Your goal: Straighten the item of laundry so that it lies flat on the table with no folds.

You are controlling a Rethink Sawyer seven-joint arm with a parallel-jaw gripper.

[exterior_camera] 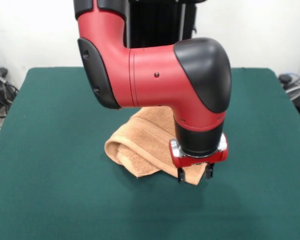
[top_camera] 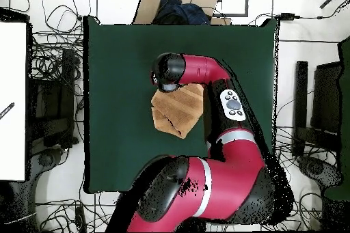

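You have the table point(exterior_camera: 50, 150) spread wide in dark green cloth, far larger than the work on it, so there is plenty of room to draw fabric outward in any direction. The red and black arm point(exterior_camera: 155, 75) reaches down from the pedestal side and hides the far part of the job in the front view. Below it, near the middle of the table, lies the towel point(exterior_camera: 135, 150), a peach-orange terry piece that is far from flat: its left edge in the front view is rolled over on itself into a thick lip, and the cloth looks doubled in layers. Expect it to be light, soft and limp, with a nap that grips the felt a little, so it should drag and unfold rather than slide cleanly; pinching a single layer at a free corner or at the outer edge of the rolled lip looks like your best hold, since a bite into the thick fold would likely lift several layers at once. The tool point(exterior_camera: 195, 175) sits at the towel's near corner in the front view, its two dark fingers point(exterior_camera: 180, 175) parted fully with cloth between them; they seem to touch the towel, but you cannot tell whether they pinch it.
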